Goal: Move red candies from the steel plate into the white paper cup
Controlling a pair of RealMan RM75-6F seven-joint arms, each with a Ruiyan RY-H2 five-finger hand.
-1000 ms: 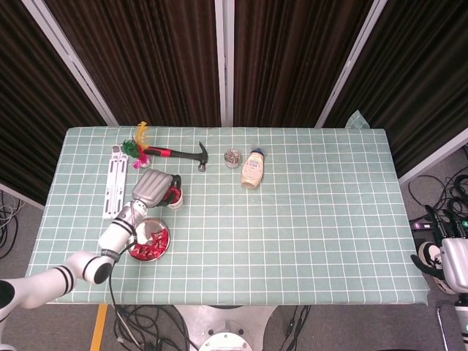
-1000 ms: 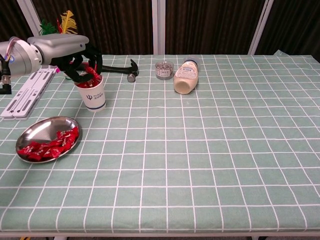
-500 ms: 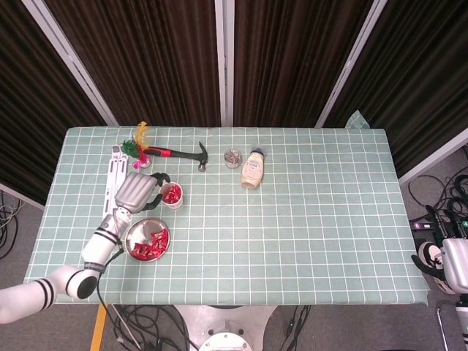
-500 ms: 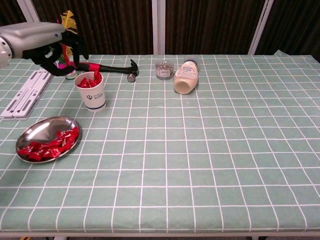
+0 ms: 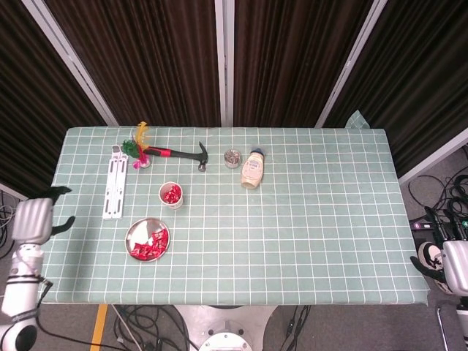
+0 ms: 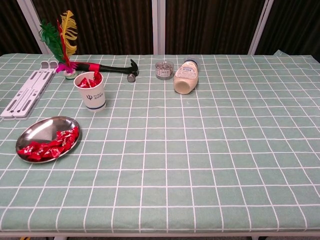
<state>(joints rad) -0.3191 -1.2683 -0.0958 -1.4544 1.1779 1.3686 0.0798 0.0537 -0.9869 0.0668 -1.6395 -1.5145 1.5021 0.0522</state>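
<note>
The white paper cup (image 5: pixel 172 195) stands upright at the left of the table with red candies (image 6: pixel 90 81) heaped in its mouth. In front of it lies the steel plate (image 6: pixel 40 130), red candies (image 6: pixel 50 146) piled on its near right side. My left hand (image 5: pixel 33 219) hangs off the table's left edge, far from cup and plate, its dark fingers apart and holding nothing. It is out of the chest view. My right hand (image 5: pixel 453 267) sits beyond the table's right edge, its fingers open and holding nothing.
A red-handled hammer (image 5: pixel 186 154) and a feather shuttlecock (image 5: pixel 139 146) lie behind the cup. A white folding stand (image 5: pixel 113 190) lies left of the cup. A small jar (image 5: pixel 232 158) and a cream bottle on its side (image 5: pixel 252 170) sit at the back middle.
My left hand has left the cup and swung back leftward off the table, out of the chest view. The cup and plate stay put.
</note>
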